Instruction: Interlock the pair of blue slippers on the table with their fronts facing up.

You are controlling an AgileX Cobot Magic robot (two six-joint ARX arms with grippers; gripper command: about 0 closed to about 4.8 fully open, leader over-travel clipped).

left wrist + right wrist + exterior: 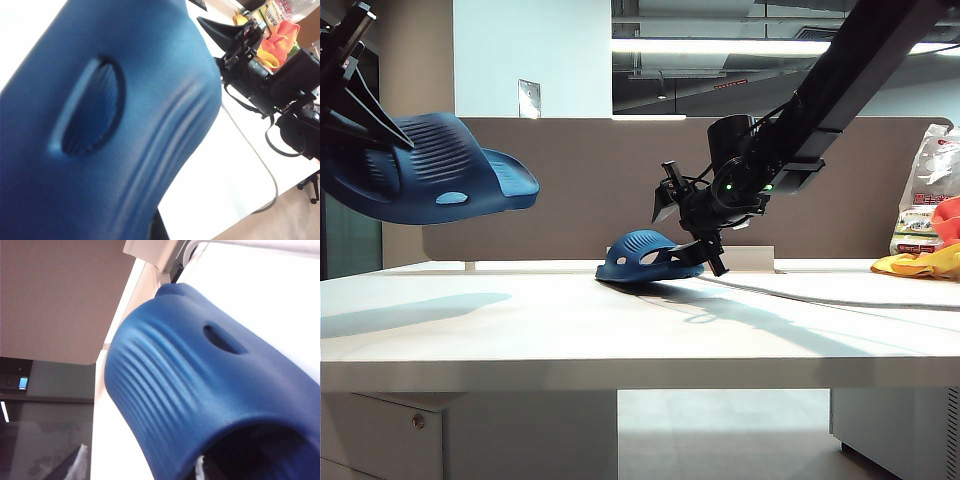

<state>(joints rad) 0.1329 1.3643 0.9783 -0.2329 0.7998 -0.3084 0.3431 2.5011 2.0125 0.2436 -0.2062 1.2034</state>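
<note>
A dark navy-blue moulded foam slipper [430,170], ribbed across its wide strap and pierced by an oval side vent, hung nearest the camera at the exterior view's left, well above the wide white table [520,330]. The left gripper [355,95] was clamped shut on its strap end. Its matching navy foam slipper [648,256] rested on the table just before the grey-brown upright divider panel [580,180], heel end raised. The right gripper [695,235] had its jaws spread wide about that heel end; whether it actually gripped the foam could not be told.
</note>
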